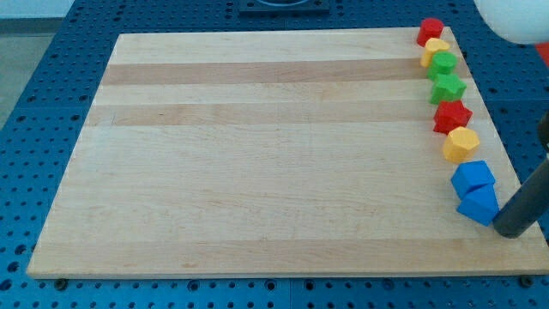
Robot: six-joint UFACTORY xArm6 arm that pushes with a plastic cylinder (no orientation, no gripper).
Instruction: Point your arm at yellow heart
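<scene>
Wooden counter (257,172) before us, and having a rod but no claw to open or close, we should steer our tip (508,233), now beside the lowest blue block (479,204), outside the row towards what looks like the yellow heart (435,50), second from the top at the view's right edge.

I can read no text, label, brand, number or sign anywhere here. The wooden board (257,146) shows only bare grain, the coloured blocks along its right edge carry no markings, and the blue pegboard table (51,69) around it has rows of holes but no writing.
</scene>
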